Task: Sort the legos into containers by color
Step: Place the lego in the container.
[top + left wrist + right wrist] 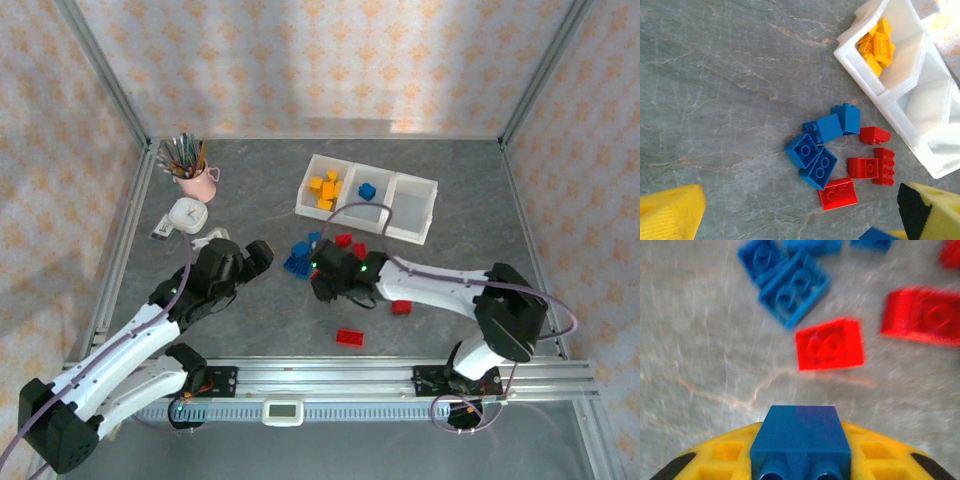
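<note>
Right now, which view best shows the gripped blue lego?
Right wrist: the blue lego sits large, clamped in the right gripper. Left wrist catches what may be its corner at the bottom edge; top external leaves it too small to tell.

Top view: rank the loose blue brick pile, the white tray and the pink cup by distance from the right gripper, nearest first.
From the right gripper, shut on a blue brick:
1. Blue brick pile, just to its left.
2. White tray, farther back on the table, slightly right.
3. Pink cup, far off toward the back-left corner.
</note>
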Robot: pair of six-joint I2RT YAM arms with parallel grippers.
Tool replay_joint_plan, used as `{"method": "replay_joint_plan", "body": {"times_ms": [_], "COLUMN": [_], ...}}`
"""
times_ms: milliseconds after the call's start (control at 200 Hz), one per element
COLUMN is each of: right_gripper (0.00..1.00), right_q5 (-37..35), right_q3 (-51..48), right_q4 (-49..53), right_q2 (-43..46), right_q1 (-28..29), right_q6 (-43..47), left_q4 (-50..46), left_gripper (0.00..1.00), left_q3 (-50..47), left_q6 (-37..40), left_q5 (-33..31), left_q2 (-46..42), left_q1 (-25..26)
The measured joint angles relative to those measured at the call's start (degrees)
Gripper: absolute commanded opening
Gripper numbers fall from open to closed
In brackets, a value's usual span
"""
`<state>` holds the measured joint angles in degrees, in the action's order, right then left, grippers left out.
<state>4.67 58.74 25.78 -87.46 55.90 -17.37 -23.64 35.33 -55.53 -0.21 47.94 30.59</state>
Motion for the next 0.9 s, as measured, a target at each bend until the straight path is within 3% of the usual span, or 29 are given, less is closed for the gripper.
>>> {"method": "replay_joint_plan", "body": {"times_ms": [325, 901], "right_gripper": [0.26, 0.31], "right_q5": [-2.0, -7.9], "right_q3": [7.6, 26.3], "right_q4": [0.4, -1.4], "right_q2": [1.8, -19.6], "right_q1": [-15.7, -28.7], "right_q6": [0.3, 5.6], "left_q4": [6.3, 14.2], "left_gripper": [0.99, 0.99], "left_q3": [4.5, 12.7], "left_q6": [3.2, 7.3], "left_q5": [1.9, 3.2], "left_q2": [7.3, 20.5], "left_q1": [0.0, 0.0]}}
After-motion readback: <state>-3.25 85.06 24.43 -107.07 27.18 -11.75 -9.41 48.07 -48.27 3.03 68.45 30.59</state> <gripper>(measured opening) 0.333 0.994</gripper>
